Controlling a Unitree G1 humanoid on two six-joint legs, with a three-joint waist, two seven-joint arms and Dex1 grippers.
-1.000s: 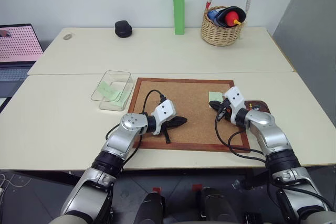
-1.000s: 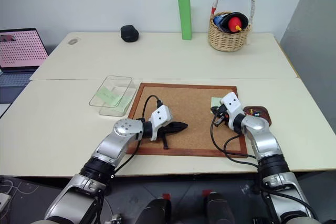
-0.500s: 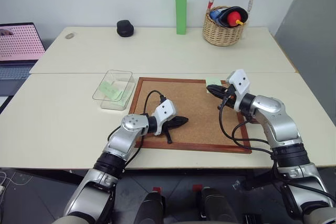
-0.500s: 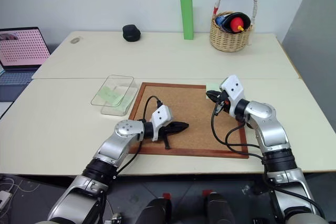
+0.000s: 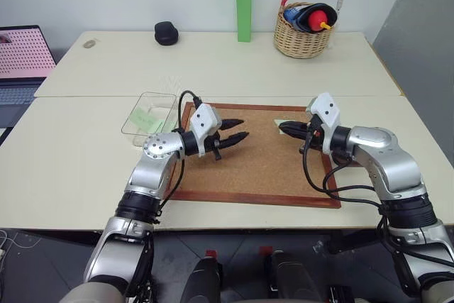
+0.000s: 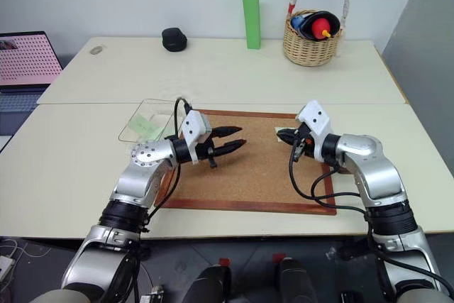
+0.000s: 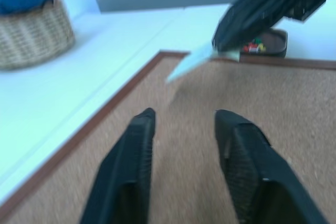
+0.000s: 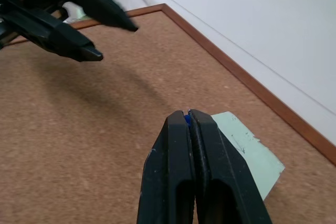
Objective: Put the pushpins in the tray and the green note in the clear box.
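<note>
Carrying the green note (image 8: 247, 148) clamped in your right gripper (image 8: 188, 118), left gripper (image 6: 234, 138) jaws apart; clear box (image 6: 152, 120) delivery remains.

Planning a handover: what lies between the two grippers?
Only bare cork board between left gripper and right gripper holding the green note, seen from the head views.

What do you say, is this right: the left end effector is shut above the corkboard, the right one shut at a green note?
Not quite. The left end effector is open, not shut; the left wrist view shows its fingers apart above the corkboard. The right end effector is shut at the green note.
</note>
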